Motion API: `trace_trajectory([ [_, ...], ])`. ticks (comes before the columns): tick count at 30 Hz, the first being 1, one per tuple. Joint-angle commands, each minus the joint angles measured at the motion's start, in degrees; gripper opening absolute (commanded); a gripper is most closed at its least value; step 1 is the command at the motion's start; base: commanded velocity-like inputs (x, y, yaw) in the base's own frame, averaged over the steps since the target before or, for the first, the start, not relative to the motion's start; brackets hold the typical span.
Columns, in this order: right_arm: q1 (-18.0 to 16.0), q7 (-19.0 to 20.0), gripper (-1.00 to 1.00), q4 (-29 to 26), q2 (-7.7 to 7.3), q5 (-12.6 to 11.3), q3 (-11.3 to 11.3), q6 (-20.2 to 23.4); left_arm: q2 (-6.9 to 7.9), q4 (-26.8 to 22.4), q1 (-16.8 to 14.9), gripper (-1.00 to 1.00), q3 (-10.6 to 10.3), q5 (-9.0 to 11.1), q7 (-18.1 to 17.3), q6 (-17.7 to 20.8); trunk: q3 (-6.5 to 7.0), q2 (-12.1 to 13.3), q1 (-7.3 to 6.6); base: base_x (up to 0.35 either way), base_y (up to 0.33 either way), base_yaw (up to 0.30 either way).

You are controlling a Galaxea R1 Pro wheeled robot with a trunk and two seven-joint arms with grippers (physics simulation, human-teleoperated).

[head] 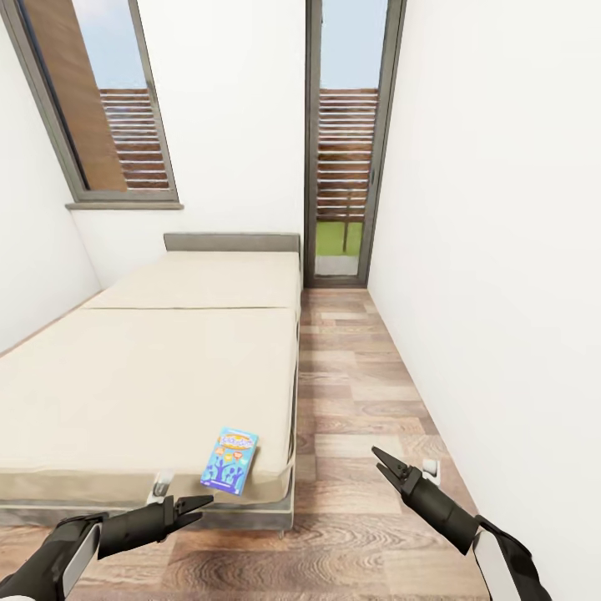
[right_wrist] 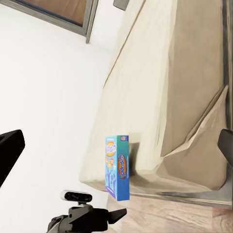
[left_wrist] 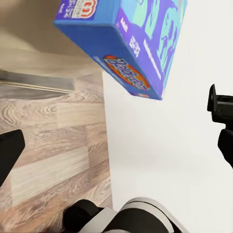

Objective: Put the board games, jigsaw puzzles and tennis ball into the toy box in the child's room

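At the bed's (head: pixel 150 367) near corner, the blue board game (head: pixel 229 460) sits right by the edge, so either empty, spread hand, left hand (head: pixel 189 506) or right hand (head: pixel 387 464), could easily nudge it off.

1. Bright, even daylight fills the room from the window (head: pixel 108 100) and glass door (head: pixel 346 142).
2. White walls (head: pixel 492 250) look nearly washed out.
3. Shadows stay soft; edges bow with wide-angle stretch.
4. Renders look soft, with some blur.
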Motion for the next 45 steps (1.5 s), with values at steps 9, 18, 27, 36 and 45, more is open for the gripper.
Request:
trace_trajectory([
  [9,0.0,0.1,1.0,0.0,0.05,-0.2,-0.1,0.4,0.01,0.1,0.0,1.0,0.0,0.2,-0.1,-0.2,-1.13,-2.4,1.31,0.0,0.0,0.0],
  [18,0.0,0.1,1.0,0.0,0.05,-0.2,-0.1,0.4,0.01,0.1,0.0,1.0,0.1,0.3,-0.2,-2.2,-1.13,-2.4,1.31,0.0,0.0,0.0],
  [27,0.0,0.1,1.0,0.0,0.05,-0.2,-0.1,0.4,-0.05,0.1,0.0,1.0,0.1,0.4,-0.3,-2.8,-1.13,-2.4,1.31,0.029,-0.03,0.0],
  [36,0.0,0.1,1.0,-0.1,0.05,-0.2,-0.1,0.4,-0.08,0.1,0.0,1.0,0.1,0.4,-0.4,-2.9,-1.13,-2.4,1.31,0.019,-0.02,0.0],
  [45,0.0,0.1,1.0,-0.1,0.05,-0.2,-0.1,0.4,-0.06,0.1,0.0,1.0,0.1,0.4,-0.4,-2.9,-1.13,-2.4,1.31,0.003,-0.002,0.0],
])
